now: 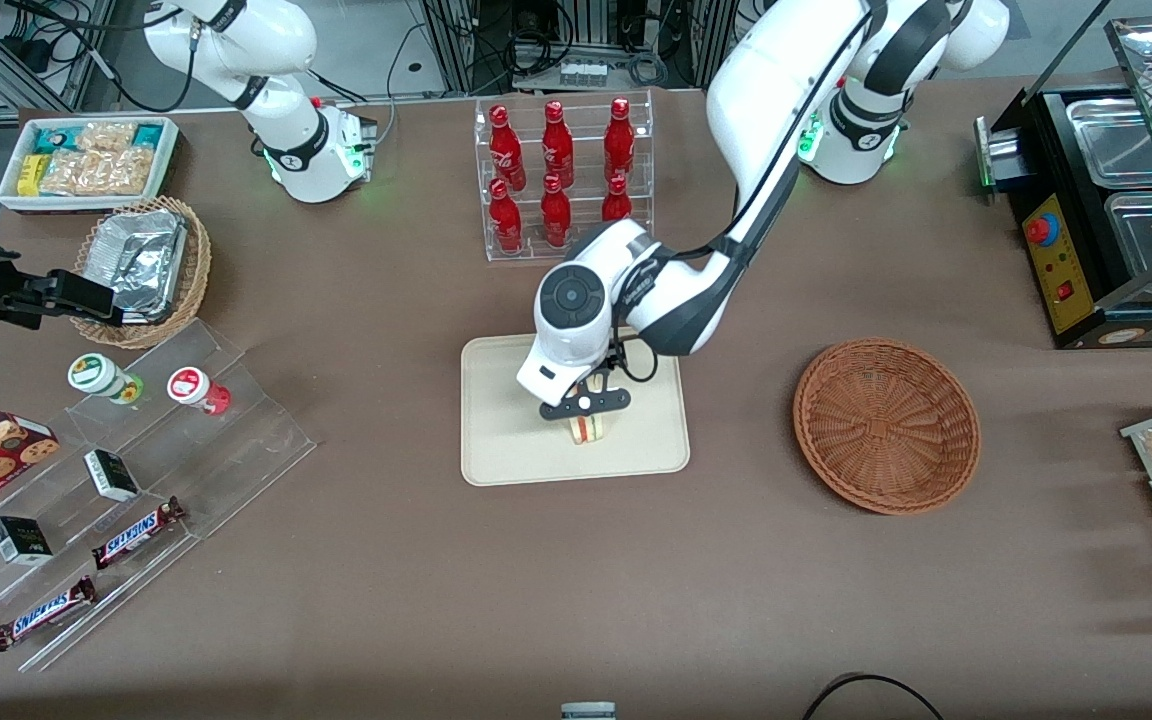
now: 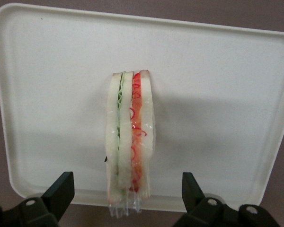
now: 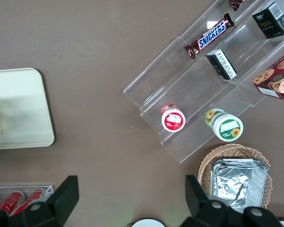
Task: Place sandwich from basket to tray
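The sandwich (image 1: 587, 430) (image 2: 131, 137) stands on its edge on the cream tray (image 1: 506, 420) (image 2: 217, 85), showing its green and red filling layers. My left gripper (image 1: 586, 404) (image 2: 127, 182) hangs just above it and is open. Its black fingertips (image 2: 62, 185) stand well apart on either side of the sandwich without touching it. The reddish-brown wicker basket (image 1: 886, 425) sits empty toward the working arm's end of the table. The right wrist view catches a corner of the tray (image 3: 19, 109).
A clear rack of red bottles (image 1: 561, 175) stands close to the tray, farther from the front camera. Toward the parked arm's end are acrylic steps with snacks (image 1: 126, 470), a tan basket holding a foil container (image 1: 141, 265) and a white snack bin (image 1: 86, 160). A black food warmer (image 1: 1106, 210) stands at the working arm's end.
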`<state>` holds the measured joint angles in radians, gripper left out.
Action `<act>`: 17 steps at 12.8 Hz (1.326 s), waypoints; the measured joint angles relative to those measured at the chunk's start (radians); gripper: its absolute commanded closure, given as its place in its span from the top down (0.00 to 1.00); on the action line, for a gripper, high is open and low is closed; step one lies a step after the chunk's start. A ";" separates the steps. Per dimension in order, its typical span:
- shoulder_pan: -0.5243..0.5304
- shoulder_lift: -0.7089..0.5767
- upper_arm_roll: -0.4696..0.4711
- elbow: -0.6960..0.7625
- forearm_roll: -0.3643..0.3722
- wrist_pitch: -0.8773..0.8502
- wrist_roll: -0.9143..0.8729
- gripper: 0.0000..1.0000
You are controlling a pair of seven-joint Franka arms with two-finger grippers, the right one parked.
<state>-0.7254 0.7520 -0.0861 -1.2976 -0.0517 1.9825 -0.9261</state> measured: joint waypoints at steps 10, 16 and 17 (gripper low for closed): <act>0.143 -0.172 0.016 0.107 0.012 -0.316 0.259 1.00; 0.363 -0.286 0.020 0.011 0.032 -0.408 0.648 1.00; 0.400 -0.306 0.020 0.001 0.032 -0.438 0.689 1.00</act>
<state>-0.3256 0.4465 -0.0663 -1.2964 -0.0196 1.5443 -0.2375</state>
